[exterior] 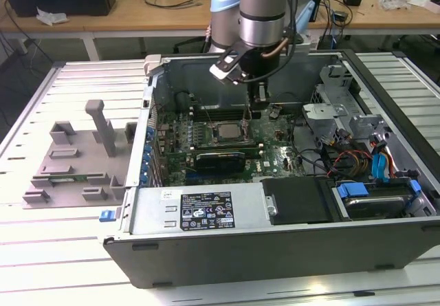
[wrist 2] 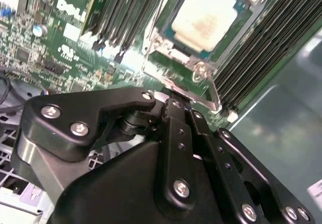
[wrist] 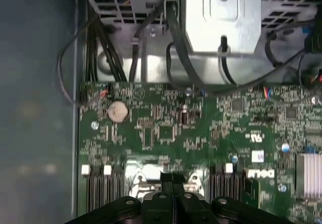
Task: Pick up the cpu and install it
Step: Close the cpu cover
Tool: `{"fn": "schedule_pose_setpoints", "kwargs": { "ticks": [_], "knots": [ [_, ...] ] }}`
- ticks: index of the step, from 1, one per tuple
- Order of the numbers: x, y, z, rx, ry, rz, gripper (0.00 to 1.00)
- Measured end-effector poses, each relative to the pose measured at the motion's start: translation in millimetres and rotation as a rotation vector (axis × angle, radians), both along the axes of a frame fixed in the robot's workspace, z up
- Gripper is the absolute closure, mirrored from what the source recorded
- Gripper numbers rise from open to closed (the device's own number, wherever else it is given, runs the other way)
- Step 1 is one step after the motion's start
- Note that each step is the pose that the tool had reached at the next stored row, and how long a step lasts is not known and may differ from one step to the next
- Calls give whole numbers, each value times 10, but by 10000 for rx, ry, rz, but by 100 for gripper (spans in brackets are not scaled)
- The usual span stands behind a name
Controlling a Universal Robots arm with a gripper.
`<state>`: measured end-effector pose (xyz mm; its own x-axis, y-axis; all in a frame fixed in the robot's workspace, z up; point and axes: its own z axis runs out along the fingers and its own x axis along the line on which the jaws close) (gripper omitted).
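One cpu (wrist 2: pixel 204 15) is seated in the socket (wrist 2: pixel 166 53); jaws are seen closed together, nothing gripped, near that socket's edge.

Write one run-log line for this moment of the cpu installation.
cpu: lying in socket | tool: over socket, contact unclear | computer case: open

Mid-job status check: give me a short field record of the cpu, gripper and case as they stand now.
cpu: lying in the socket on the motherboard, silver top up
gripper: shut, holding nothing, hanging over the socket edge; contact unclear
computer case: open, flat on the table
grey fixture: on the table, at the exterior view's left of the case
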<state>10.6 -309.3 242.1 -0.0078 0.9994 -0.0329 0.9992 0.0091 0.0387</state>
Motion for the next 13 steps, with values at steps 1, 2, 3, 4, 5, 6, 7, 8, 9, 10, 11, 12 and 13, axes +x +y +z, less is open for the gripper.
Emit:
{"fn": "schedule_pose_setpoints", "kwargs": {
  "ticks": [1,2,3,4,5,6,7,8,9,10,11,12,13],
  "knots": [
    [-38,5,0,0,-22,2,89],
    [-69,8,0,0,-37,1,89],
    [-111,10,0,-1,-59,1,89],
    [-111,10,0,-1,-59,2,89],
    [-113,11,-1,0,-60,2,89],
    [-115,11,-1,0,-59,1,89],
    [-117,11,-1,-1,-60,1,89],
    [-117,12,-3,-3,-62,1,89],
    [-118,12,-9,-21,-61,1,89],
    [-124,11,-41,-42,-58,0,89],
    [-157,11,-75,-40,-58,1,89],
    [-194,11,-91,-42,-57,2,89],
    [-245,11,-105,-42,-57,2,89]
  ]
}}
